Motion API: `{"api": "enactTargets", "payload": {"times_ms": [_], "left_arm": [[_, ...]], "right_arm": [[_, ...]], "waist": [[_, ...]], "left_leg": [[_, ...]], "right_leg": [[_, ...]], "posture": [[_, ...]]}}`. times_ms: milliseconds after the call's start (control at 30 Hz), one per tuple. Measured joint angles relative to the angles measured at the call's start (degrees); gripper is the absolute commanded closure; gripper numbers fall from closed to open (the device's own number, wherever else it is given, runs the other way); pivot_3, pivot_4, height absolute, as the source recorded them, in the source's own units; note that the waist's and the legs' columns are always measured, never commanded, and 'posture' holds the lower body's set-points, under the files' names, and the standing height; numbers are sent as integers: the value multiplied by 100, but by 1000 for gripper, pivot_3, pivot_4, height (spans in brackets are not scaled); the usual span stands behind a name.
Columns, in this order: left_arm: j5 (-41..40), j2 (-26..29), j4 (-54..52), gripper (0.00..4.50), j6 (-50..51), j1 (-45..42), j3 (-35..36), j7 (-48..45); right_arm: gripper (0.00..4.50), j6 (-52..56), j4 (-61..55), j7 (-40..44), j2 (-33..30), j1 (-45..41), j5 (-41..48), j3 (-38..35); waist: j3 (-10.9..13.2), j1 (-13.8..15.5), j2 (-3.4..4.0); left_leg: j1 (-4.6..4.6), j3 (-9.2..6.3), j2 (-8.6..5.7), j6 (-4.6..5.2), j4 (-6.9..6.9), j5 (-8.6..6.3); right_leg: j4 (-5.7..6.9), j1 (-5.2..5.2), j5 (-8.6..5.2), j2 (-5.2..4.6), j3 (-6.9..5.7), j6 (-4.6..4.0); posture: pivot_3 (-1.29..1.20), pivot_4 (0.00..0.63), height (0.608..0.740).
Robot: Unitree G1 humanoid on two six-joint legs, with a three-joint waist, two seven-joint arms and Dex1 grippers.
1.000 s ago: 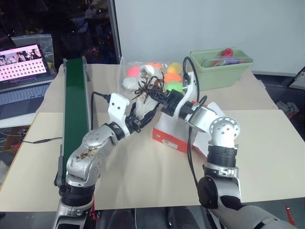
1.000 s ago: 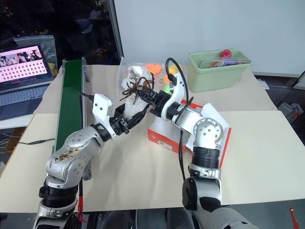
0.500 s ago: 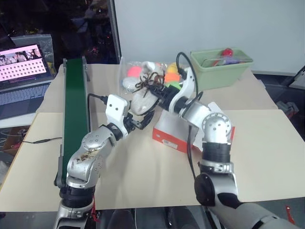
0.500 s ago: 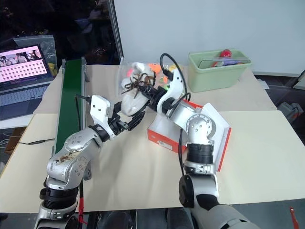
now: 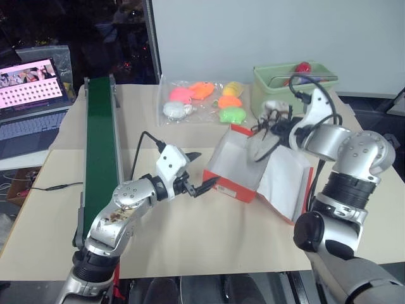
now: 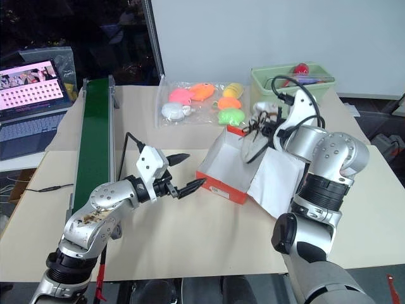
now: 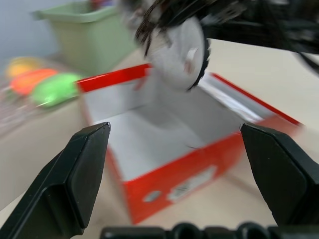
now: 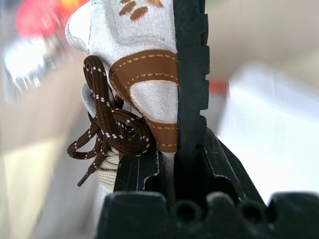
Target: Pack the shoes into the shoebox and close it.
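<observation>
Right wrist view shows our right gripper [image 8: 169, 164] pinching the shoe [image 8: 144, 84] above the box [image 5: 234, 177], while our left gripper [image 5: 204, 171], spread wide at nine o'clock of it, leaves room.

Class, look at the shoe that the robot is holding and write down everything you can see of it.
The shoe is small and whitish-beige, suede-like, with tan stitched trim, a dark toothed sole and brown speckled laces hanging loose. The right gripper is shut on it, with the sole lying along one finger. It hangs tilted in the air over the open shoebox, not yet resting inside. The left gripper, open, stands apart from it beside the box's front.
</observation>
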Motion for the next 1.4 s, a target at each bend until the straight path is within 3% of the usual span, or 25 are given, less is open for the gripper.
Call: {"api": "enactTargets", "payload": {"times_ms": [233, 533, 600, 800, 1133, 1400], "left_arm": [[30, 358, 377, 33, -458, -392, -49, -790], [32, 347, 423, 33, -551, -481, -46, -866], [32, 331, 420, 0, -551, -481, -46, -847], [46, 324, 414, 0, -551, -479, -46, -783], [132, 214, 417, 0, -550, -492, -50, -741], [246, -164, 540, 0, -379, -515, 226, 77]], "right_arm": [[4068, 101, -59, -206, 118, 652, -120, 143], [4068, 86, 598, 624, -264, 620, -672, 1146], [3141, 69, 659, 784, -270, 571, -763, 1264], [1241, 46, 790, 1243, -252, 320, -964, 1494], [1241, -104, 535, 1856, -397, -376, -1135, 1901], [1241, -1253, -522, 2964, -792, -294, -1087, 2981]], "waist": [[3, -2, 7], [8, -24, 15], [8, -21, 15], [8, -12, 16], [9, -5, 17], [9, -16, 17]], "left_leg": [[-4, 0, -1, 0, 0, 0], [0, 2, 1, 1, 0, 0], [1, 1, 1, 1, 0, 0], [0, 1, 0, 1, 0, 0], [0, 0, 0, 0, 0, 0], [0, -3, 2, 1, 0, 0]], "right_leg": [[-5, 0, -1, 0, 0, 2], [-3, 0, -1, 3, 3, 2], [-2, 0, -1, 3, 3, 2], [-2, 0, -1, 2, 2, 2], [-2, -1, -1, 2, 1, 2], [-1, -2, -1, 3, 1, 2]], "posture": [[0, 150, 729], [0, 150, 729], [0, 150, 729], [0, 150, 729], [0, 150, 729], [0, 150, 729]]}}
